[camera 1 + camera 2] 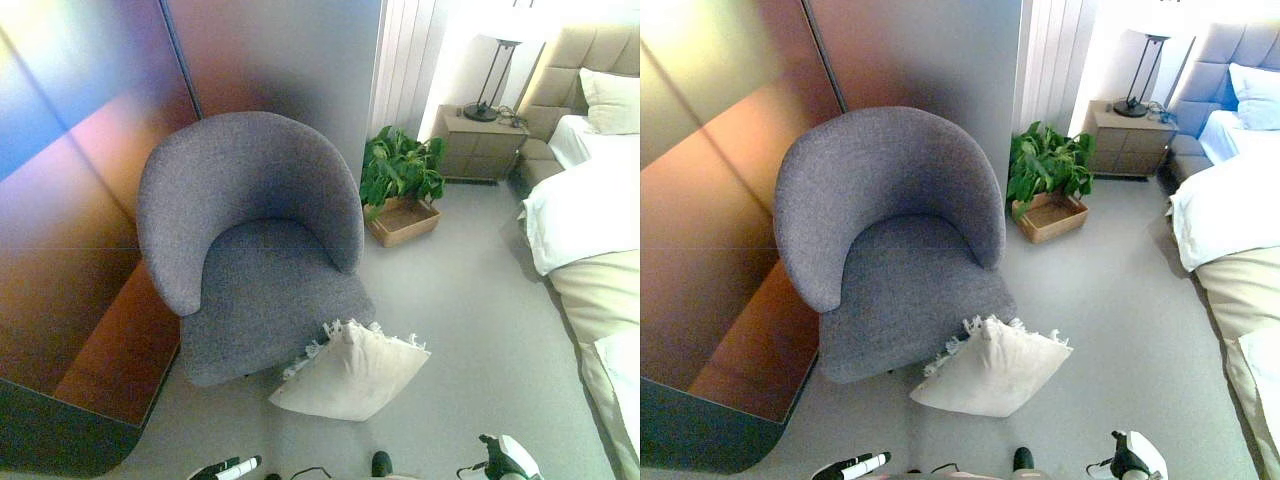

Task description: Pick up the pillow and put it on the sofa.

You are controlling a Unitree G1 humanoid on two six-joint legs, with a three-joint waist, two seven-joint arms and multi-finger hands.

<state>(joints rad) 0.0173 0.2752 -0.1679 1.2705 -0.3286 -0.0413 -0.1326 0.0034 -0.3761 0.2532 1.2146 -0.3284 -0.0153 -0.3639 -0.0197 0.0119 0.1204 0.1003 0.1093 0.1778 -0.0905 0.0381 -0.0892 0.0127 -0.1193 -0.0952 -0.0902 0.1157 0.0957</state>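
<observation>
A cream pillow (350, 372) with a fringed edge lies on the grey floor, leaning against the front right of the grey round-backed armchair (250, 240). The chair seat (265, 290) has nothing on it. My left hand (225, 468) shows at the bottom edge, left of the pillow and apart from it, with straight fingers and holding nothing. My right hand (505, 458) shows at the bottom right edge, apart from the pillow, only partly in view.
A potted plant in a wooden box (402, 190) stands right of the chair. A bed with white linen (590, 220) fills the right side. A nightstand with a lamp (482, 140) is at the back. Dark wall panels (70, 200) are on the left.
</observation>
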